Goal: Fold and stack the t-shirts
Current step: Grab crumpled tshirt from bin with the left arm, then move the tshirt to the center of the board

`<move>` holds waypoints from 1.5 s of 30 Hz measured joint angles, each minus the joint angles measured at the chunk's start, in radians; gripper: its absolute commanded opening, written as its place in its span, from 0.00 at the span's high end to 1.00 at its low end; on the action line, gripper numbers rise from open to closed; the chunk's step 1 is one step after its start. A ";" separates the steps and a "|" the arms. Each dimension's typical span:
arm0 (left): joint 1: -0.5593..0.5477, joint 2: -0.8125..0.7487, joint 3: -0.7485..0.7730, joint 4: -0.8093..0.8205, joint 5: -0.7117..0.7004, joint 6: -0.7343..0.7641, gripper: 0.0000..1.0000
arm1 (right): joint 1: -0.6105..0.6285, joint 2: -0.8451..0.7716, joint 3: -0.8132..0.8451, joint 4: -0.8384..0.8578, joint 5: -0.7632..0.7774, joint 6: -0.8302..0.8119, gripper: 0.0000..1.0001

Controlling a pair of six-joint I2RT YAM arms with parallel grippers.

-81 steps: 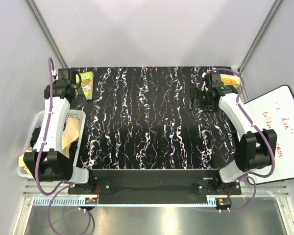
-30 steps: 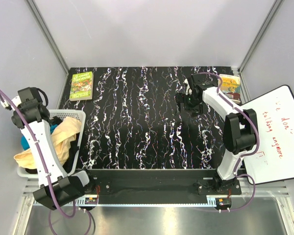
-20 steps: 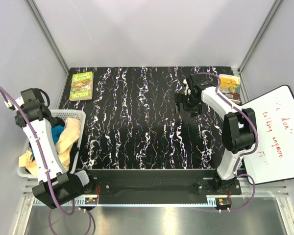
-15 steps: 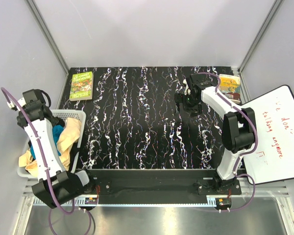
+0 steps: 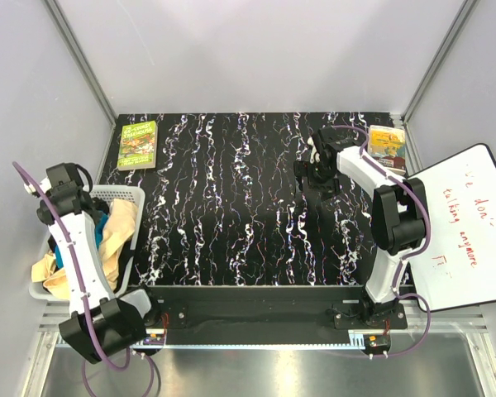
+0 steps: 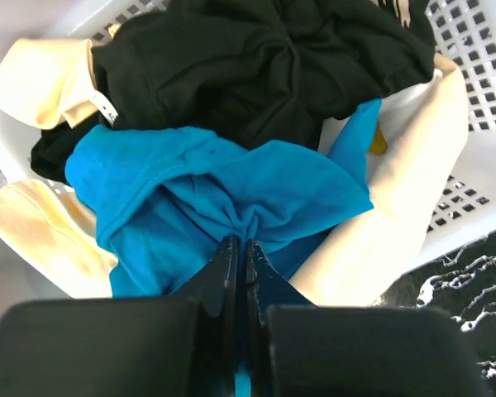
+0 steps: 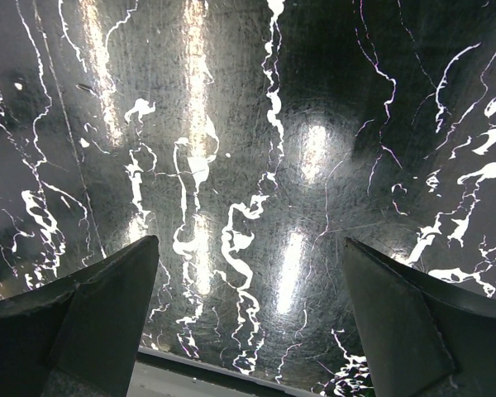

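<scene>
left hand (image 6: 238, 245) pinches one teal t-shirt (image 6: 223, 186) beside one black t-shirt (image 6: 264, 66).

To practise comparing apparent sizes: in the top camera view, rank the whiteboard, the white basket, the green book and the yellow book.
Largest: whiteboard, even cut off by the frame edge.
Next: white basket.
Smallest: green book and yellow book, which look about alike, so unranked.

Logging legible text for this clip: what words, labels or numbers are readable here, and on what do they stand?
whiteboard: red handwriting, "don'" and "anymore"; the other words are too faint to read.
green book: cover title too small to read.
yellow book: cover print too small to read.
t-shirts in the basket: no print visible.
</scene>
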 measured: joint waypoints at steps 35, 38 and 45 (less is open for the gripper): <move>-0.148 0.409 1.056 0.130 0.366 0.092 1.00 | 0.013 0.061 0.014 0.001 0.040 -0.009 0.00; -0.236 0.421 1.121 0.207 0.453 0.055 1.00 | 0.013 0.066 0.056 -0.001 0.062 -0.009 0.00; -0.452 0.471 1.176 0.417 0.667 -0.068 1.00 | 0.014 0.063 0.163 0.007 0.145 -0.004 0.00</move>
